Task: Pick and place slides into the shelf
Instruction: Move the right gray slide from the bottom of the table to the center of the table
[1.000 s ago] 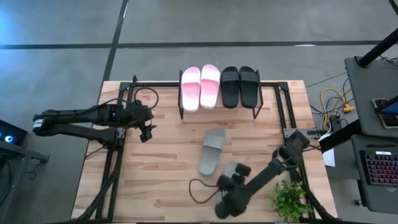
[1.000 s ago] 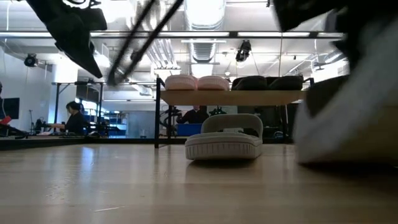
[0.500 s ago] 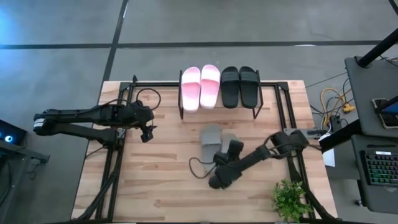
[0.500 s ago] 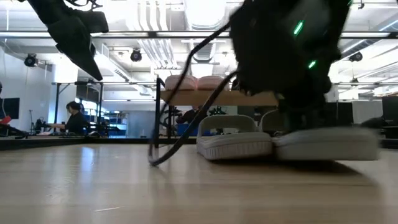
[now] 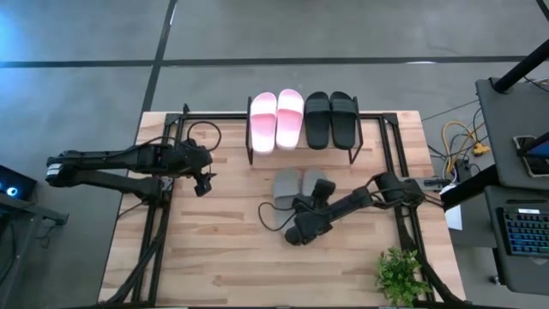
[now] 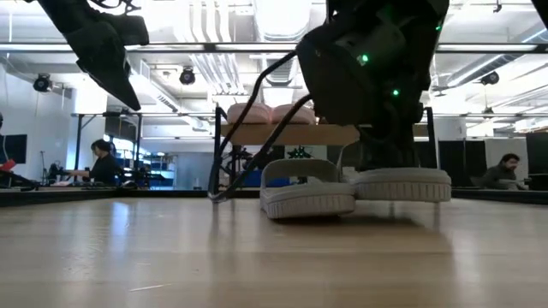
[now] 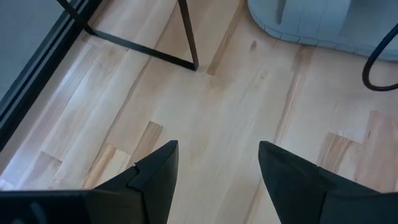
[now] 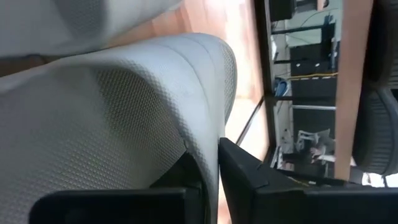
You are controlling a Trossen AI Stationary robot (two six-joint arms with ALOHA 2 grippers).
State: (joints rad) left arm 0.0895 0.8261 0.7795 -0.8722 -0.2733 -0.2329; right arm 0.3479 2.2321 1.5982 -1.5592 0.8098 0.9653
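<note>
The right gripper [image 5: 314, 199] is down on the table just in front of the shelf [image 5: 356, 137], its fingers [image 8: 249, 174] pinched on the strap of a grey-green slide [image 5: 316, 182]. That slide sits beside its mate [image 5: 286, 184]. The pink pair [image 5: 276, 119] and black pair [image 5: 330, 118] lie on the shelf top. The left gripper [image 5: 203, 180] hangs half open over the table's left side.

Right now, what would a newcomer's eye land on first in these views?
Probably the right gripper mid-table, pinching the strap of one grey-green slide beside its mate, just in front of the shelf. Next, the pink pair and black pair lined up on top of it. The left gripper waits open at the left.
</note>
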